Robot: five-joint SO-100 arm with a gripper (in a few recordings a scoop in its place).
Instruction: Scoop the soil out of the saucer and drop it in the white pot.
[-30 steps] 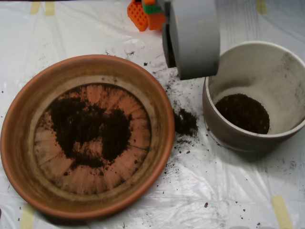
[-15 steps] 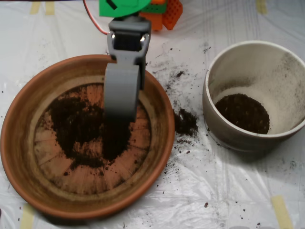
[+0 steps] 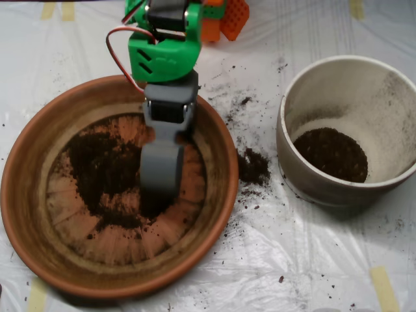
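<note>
Here the grey scoop point(image 3: 160, 177) is down inside the saucer point(image 3: 29, 195), its lower end still above the soil point(image 3: 107, 172) near the middle of the ridged floor. From above only its rounded grey back shows, so whether the fingers are spread or pressed together cannot be told. The arm's green link point(image 3: 162, 57) and a red wire point(image 3: 117, 55) reach in from the tabletop's top edge, over the saucer's upper rim. The saucer fills the left half of the tabletop, and the soil lies in a dark, uneven patch on its floor, mostly left of the scoop and under it, with bare terracotta ridges around it. The white pot point(image 3: 390, 97) stands near the right edge, apart from the saucer, with a round layer of soil at its bottom. Between the two, a small spilled clump point(image 3: 252, 166) lies on the plastic sheet point(image 3: 312, 260) just beside the saucer's right rim, with loose crumbs scattered above and below it.
</note>
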